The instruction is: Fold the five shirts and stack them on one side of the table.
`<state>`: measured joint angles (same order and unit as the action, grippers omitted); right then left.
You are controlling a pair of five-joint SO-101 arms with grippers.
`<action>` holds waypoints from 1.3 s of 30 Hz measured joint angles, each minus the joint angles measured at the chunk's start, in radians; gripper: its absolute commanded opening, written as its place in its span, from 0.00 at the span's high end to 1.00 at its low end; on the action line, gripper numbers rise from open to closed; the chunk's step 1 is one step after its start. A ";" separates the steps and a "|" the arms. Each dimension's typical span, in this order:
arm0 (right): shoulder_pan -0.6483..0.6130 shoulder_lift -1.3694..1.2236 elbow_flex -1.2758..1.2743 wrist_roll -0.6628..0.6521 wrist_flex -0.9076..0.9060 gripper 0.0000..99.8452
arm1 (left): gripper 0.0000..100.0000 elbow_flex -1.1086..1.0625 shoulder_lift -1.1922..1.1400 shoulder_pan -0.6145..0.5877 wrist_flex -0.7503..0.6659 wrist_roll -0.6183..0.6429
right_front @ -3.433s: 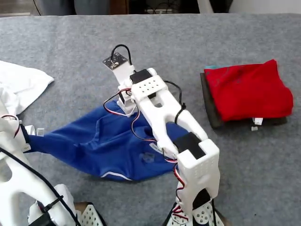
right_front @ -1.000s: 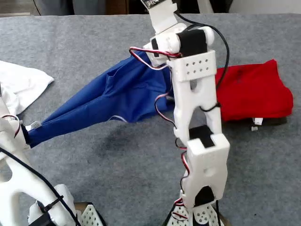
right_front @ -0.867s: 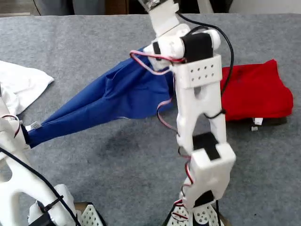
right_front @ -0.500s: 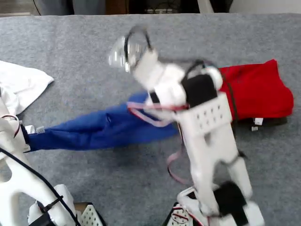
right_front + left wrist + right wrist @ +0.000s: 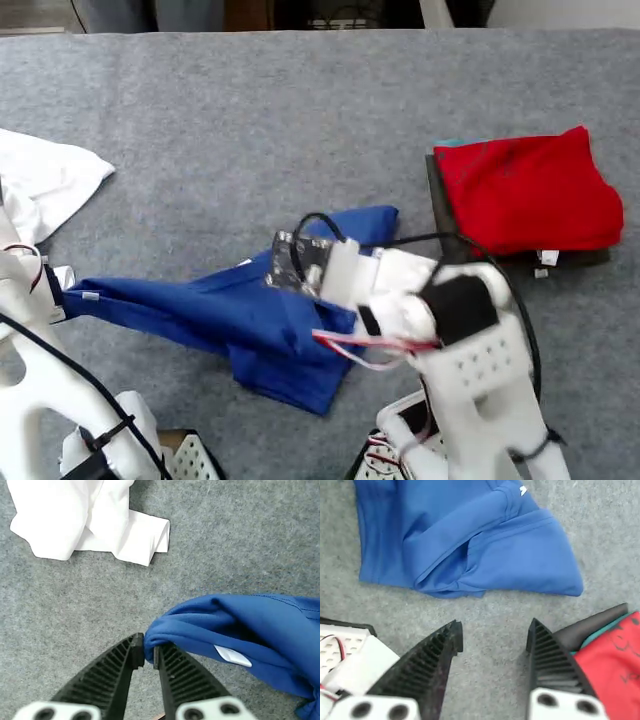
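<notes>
L gripper point(image 5: 145, 652) is clamped on a bunched edge of the blue shirt point(image 5: 250, 310), at the left edge of the high view. R gripper point(image 5: 495, 630) is spread wide w/ nothing in it, hanging over bare table point(image 5: 300, 100) just beside the shirt's other end.

The shirt lies lower centre of the high view, strung out from my L pinch toward the right. It's creased and doubled over itself, not flat.

Risks, imo:
- **L pull:** my pinch is on a thin fold only, so it may slip out, or the whole shirt drags & bunches more.
- **R grab:** going in carelessly may catch two layers & lock the crease in, giving a crooked fold.
- **Stack:** R sits near the red shirt point(image 5: 525, 190) on a dark shirt point(image 5: 445, 240), right of frame. A wide swing could knock it.
- **White shirt point(image 5: 45, 180):** upper left, near my L arm, so it could snag.
</notes>
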<state>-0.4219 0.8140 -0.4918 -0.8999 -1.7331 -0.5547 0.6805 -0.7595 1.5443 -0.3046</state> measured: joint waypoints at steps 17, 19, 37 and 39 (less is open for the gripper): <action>-0.144 -0.890 0.049 0.140 0.485 0.99 | 0.97 0.000 0.000 0.000 0.000 0.000; -0.103 -0.957 0.121 0.170 0.486 0.99 | 0.97 0.000 0.000 0.000 0.000 0.000; 0.005 -1.258 0.924 0.247 -0.005 0.91 | 0.97 0.000 0.000 0.000 0.000 0.000; -0.008 -1.197 0.856 0.256 -0.015 0.85 | 0.97 0.000 0.000 0.000 0.000 0.000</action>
<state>-0.4296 -0.3828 0.3644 -0.6437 -1.7484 -0.5547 0.6805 -0.7595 1.5443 -0.3046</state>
